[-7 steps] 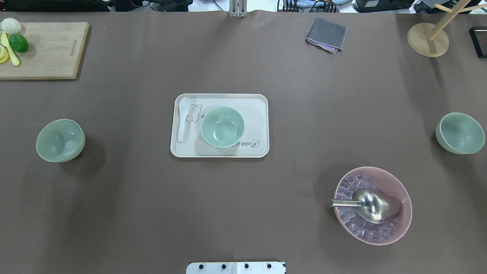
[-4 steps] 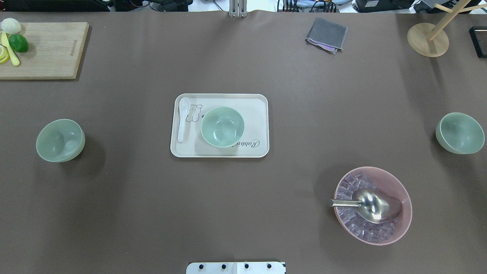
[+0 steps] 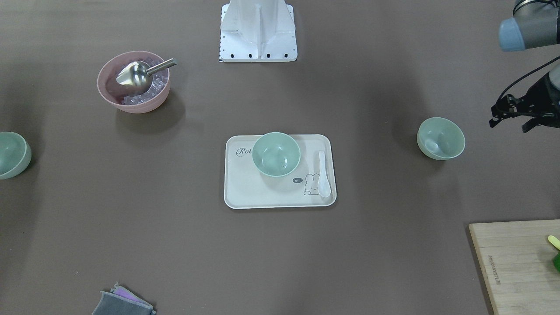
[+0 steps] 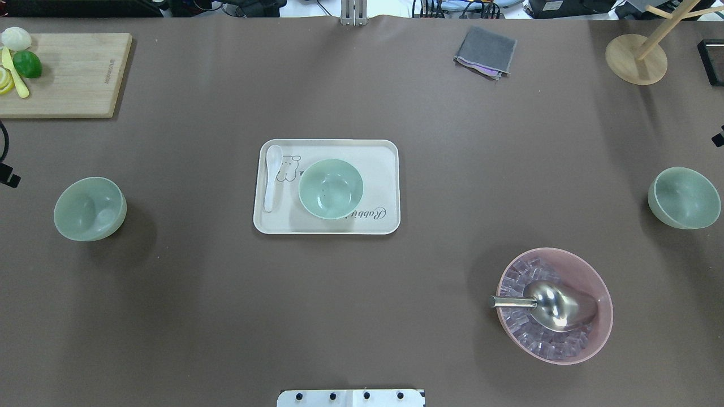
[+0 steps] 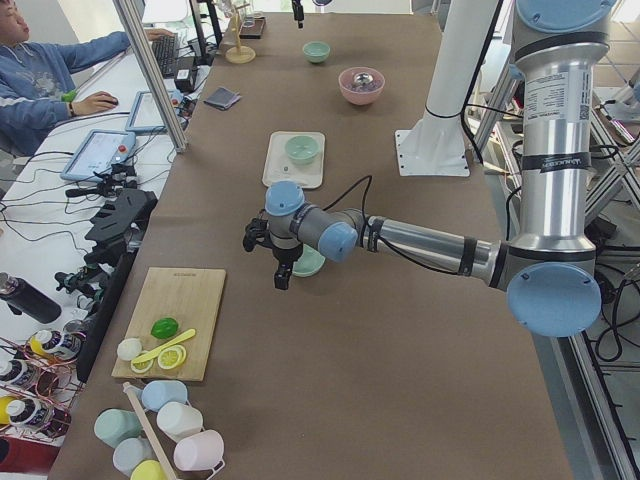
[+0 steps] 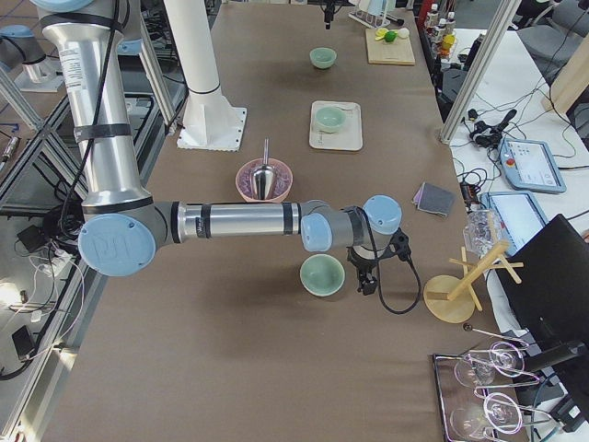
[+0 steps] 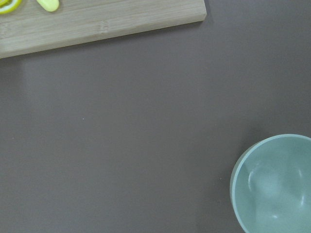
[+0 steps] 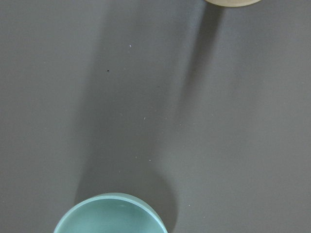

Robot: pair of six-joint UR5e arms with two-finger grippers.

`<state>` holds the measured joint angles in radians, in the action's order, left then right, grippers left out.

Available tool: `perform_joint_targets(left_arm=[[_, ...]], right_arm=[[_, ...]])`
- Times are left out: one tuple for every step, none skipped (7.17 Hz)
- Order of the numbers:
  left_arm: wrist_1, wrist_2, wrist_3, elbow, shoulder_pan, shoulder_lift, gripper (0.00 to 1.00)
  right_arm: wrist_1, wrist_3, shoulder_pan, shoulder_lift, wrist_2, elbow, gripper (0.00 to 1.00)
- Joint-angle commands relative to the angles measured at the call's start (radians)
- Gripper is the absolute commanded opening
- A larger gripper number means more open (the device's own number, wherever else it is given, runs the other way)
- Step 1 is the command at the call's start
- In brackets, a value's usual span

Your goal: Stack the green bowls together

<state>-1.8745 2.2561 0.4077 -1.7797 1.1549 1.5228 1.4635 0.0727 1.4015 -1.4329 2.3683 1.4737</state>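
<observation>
Three pale green bowls stand apart. One green bowl (image 4: 89,208) is at the table's left; it also shows in the front view (image 3: 441,138). One green bowl (image 4: 331,188) sits on the white tray (image 4: 384,169). One green bowl (image 4: 684,198) is at the right. My left gripper (image 3: 507,126) hovers beyond the left bowl, fingers apart and empty; it shows in the left side view (image 5: 280,272). My right gripper (image 6: 366,279) hovers beside the right bowl, and only a sliver of it (image 4: 719,137) shows overhead; I cannot tell its state.
A pink bowl (image 4: 588,339) with ice and a metal scoop (image 4: 551,305) stands front right. A white spoon (image 4: 271,178) lies on the tray. A cutting board (image 4: 68,73), a grey cloth (image 4: 485,52) and a wooden stand (image 4: 636,59) line the far edge.
Slivers of both arms have come into the overhead view at its left and right edges. The bowls have not moved.
</observation>
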Motion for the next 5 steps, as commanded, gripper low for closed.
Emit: perform_joint_targets(left_arm=[[-0.125, -0.015, 0.109, 0.076, -0.101, 0.013, 0.87], [-0.180, -0.015, 0.138, 0.118, -0.135, 0.016, 0.84], [-0.216, -0.015, 0.164, 0.138, -0.147, 0.019, 0.68], [-0.219, -0.010, 0.169, 0.141, -0.149, 0.019, 0.62], [-0.219, -0.007, 0.169, 0.141, -0.149, 0.020, 0.40]], right_arm=[[0.000, 0.001, -0.015, -0.004, 0.000, -0.015, 1.00], [0.000, 0.001, -0.016, -0.004, 0.000, -0.016, 1.00], [0.000, 0.001, -0.018, -0.004, 0.000, -0.016, 1.00], [0.000, 0.001, -0.019, -0.004, -0.001, -0.016, 1.00], [0.000, 0.001, -0.019, -0.004, 0.000, -0.016, 1.00]])
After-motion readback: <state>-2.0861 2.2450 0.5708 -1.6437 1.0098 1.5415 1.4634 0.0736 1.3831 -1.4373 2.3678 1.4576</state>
